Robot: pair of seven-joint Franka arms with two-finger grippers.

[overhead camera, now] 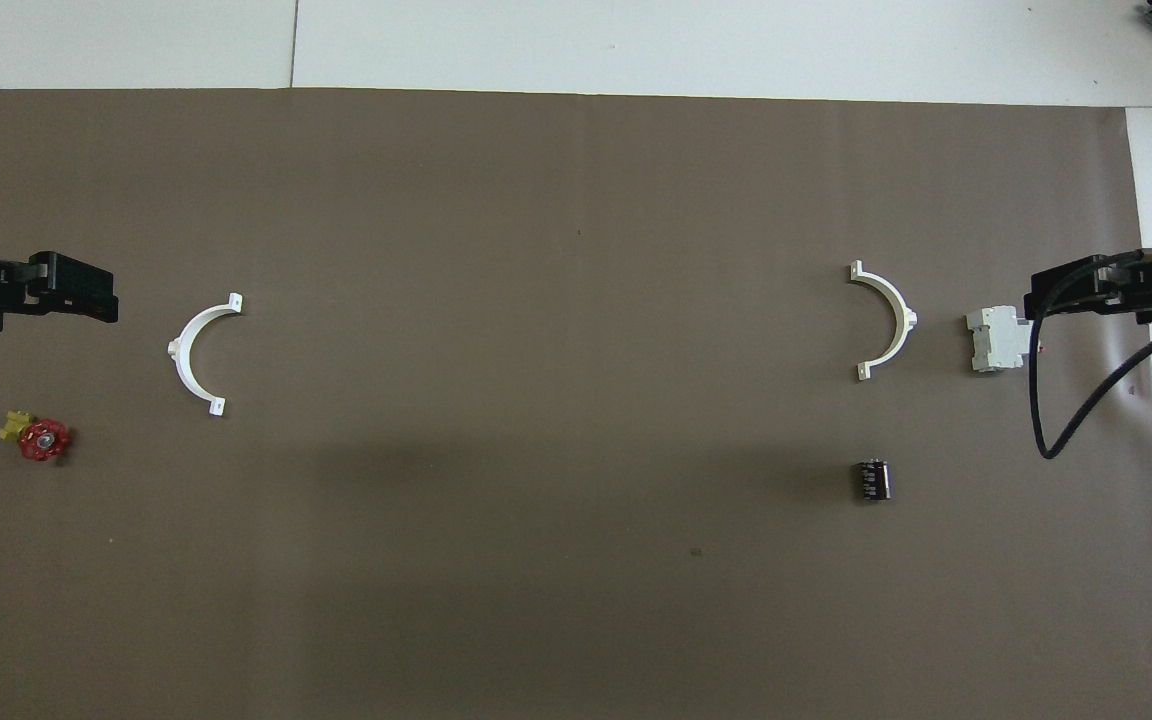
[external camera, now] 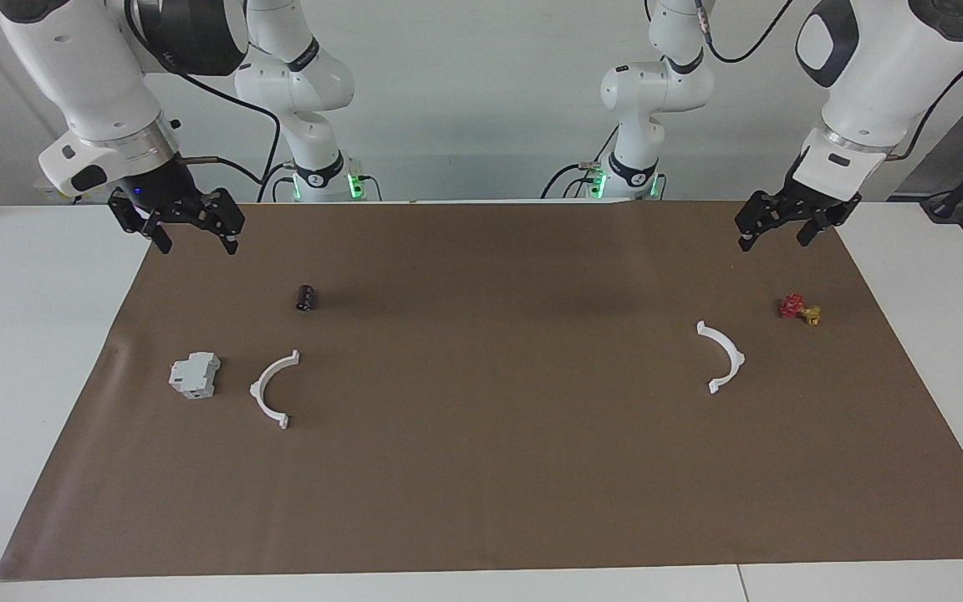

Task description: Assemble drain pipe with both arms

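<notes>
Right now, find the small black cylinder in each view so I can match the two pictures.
Facing view: the black cylinder lies in the picture's upper left, on the brown mat, nearer to the robots than the white arc beside the grey-white block.
Overhead view: it lies at lower right, below that same arc.
Shared landmark: the grey-white block, beside that arc at the right arm's end.

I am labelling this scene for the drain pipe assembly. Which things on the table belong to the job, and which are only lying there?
Belong to the job:
- white half-ring at the right arm's end
- white half-ring at the left arm's end

Only lying there:
- grey-white block
- black cylinder
- red and yellow valve
</notes>
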